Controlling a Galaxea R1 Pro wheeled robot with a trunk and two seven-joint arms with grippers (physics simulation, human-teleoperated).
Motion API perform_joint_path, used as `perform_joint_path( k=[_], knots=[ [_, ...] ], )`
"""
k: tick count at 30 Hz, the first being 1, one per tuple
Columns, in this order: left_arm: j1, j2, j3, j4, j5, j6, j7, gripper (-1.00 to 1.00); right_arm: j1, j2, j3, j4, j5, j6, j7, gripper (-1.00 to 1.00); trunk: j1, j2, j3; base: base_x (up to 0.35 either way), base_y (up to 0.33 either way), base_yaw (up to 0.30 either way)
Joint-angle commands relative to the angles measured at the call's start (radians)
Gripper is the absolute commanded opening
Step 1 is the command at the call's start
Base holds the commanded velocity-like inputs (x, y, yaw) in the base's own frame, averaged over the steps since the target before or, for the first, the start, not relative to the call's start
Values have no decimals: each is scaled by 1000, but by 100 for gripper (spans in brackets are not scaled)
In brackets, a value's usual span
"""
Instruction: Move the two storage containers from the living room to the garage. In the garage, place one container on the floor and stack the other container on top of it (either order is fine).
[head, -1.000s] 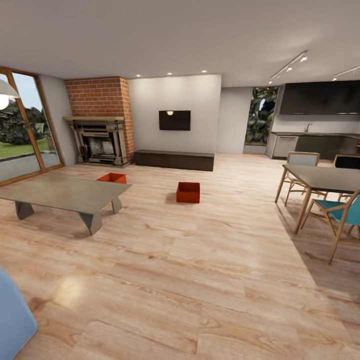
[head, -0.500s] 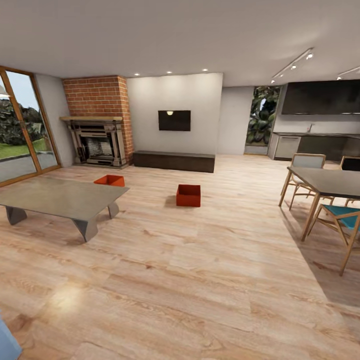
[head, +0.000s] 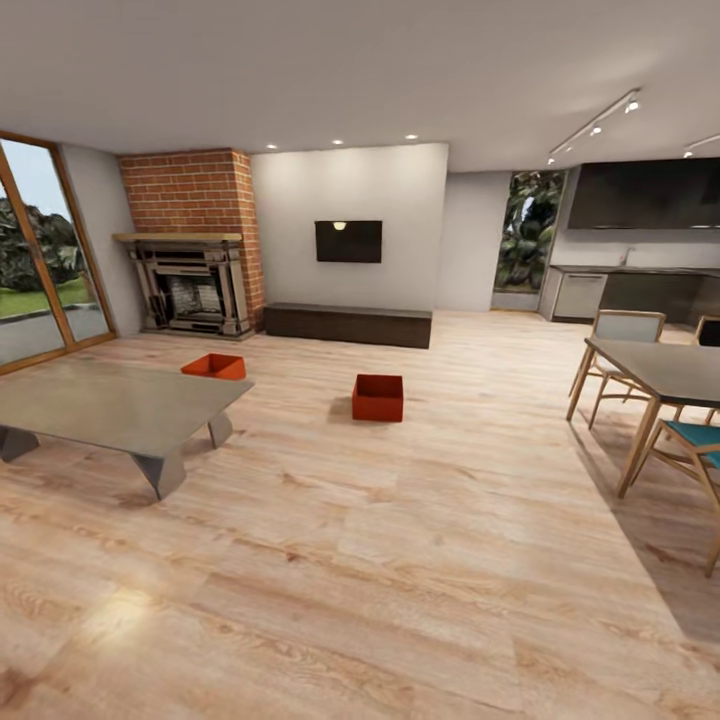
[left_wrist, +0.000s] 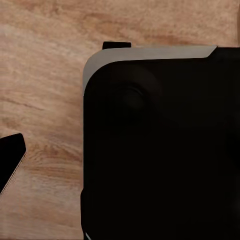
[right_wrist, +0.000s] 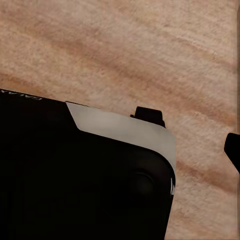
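Two red boxes sit on the wood floor: one box in the open, the other box behind a low table. Both wrist views show dark robot parts over wood. I cannot tell if either hand is spread or pressed together.

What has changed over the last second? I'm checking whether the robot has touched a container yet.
Only the camera moved: the whole head view has shifted, the blue sofa corner has left the picture, the dining table sits further right. That is the robot moving. The two storage containers, one on open floor, one behind the coffee table, stayed put, untouched.
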Motion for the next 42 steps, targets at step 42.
perform_joint_path(
  k=[42],
  knots=[
    [0,0,1,0,2,-2,0,100,-1,0,7,3,-1,-7,6,100,1,0,-1,322,0,0]
  ],
)
